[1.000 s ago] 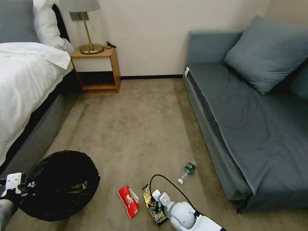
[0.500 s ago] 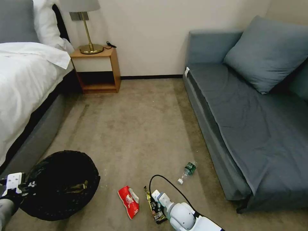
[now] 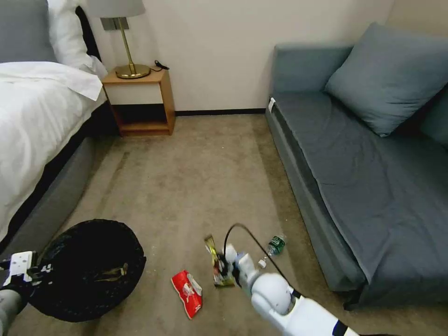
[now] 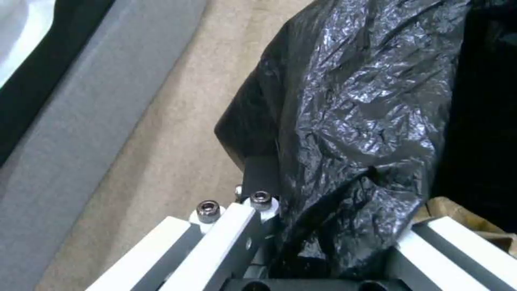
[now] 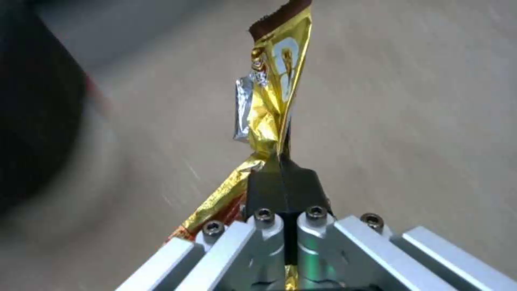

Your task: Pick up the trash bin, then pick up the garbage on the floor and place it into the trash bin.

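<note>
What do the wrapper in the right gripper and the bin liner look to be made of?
Bar wrapper: thin metallised foil-plastic by its look, glossy gold outside, silver inside, sharply creased. Bin liner on the trash bin: thin black plastic film, shiny and crinkled.

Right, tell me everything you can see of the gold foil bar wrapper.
The gold foil bar wrapper is a long, crinkled, shiny packet, gold with printed markings, a dark brown end and a torn flap showing silver lining. It is off the beige carpet, standing roughly upright and twisted, pinched near its lower part between the shut black fingers of the right gripper. In the head view it hangs between the red snack packet and the small clear bottle, touching neither.
</note>
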Motion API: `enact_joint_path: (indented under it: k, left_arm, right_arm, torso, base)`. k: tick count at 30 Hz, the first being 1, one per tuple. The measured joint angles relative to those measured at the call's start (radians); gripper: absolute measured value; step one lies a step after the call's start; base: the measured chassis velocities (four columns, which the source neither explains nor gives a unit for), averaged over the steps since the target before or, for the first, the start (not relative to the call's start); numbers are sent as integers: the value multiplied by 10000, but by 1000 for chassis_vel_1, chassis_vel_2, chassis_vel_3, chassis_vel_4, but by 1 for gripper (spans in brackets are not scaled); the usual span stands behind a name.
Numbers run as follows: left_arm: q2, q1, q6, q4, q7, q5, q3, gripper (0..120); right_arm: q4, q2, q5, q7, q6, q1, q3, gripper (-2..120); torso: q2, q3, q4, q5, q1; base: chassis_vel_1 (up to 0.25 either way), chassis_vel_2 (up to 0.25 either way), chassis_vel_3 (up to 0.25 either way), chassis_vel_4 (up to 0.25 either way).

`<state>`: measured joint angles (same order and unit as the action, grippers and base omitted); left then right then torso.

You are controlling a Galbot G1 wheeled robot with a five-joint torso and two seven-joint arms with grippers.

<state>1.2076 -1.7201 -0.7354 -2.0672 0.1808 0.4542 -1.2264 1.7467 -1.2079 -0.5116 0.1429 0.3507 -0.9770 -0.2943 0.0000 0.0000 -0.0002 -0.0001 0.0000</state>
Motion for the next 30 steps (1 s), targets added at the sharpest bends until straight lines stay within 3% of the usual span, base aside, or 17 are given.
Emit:
enact_joint_path:
  k: [3,6,9,14,24,30]
  left_arm:
    - [35,-41,0,-59,7,-46,-2,3]
    - [42,-87,-1,-97,9,-70,-54,3]
    - [80,-176,0,-180,22,-75,-155,3]
    - [146,-215,-1,-238,26,-76,-173,3]
    - [168,-159,-1,-288,27,-77,-129,3]
    - [134,-150,-1,-288,27,-77,-97,3]
  right_arm:
    - [337,-632,-966,-114,-465,844,-674,0]
    - [118,-1266,-1095,-164,-875,1324,-1177,0]
    - [-711,-2758,-1185,-221,-1533,2123,-2023,0]
    - [-1878,-3851,-965,-199,-1954,2766,-2922,0]
    - [-2580,-4045,-28,-472,-2187,2990,-3643,1]
    - [-2620,-3985,260,-555,-2197,3018,-3648,27]
  torso:
    - [0,0,6,1,0]
    - [-1,1,1,-6,0]
    - [0,1,5,-2,0]
    - [-1,1,5,-3,0]
    - [0,0,1,-3,0]
    - [0,0,0,-2,0]
  base:
    - [0,0,0,0]
    - [0,0,0,0]
    - [0,0,0,0]
    - [0,0,0,0]
    - [0,0,0,0]
    - [0,0,0,0]
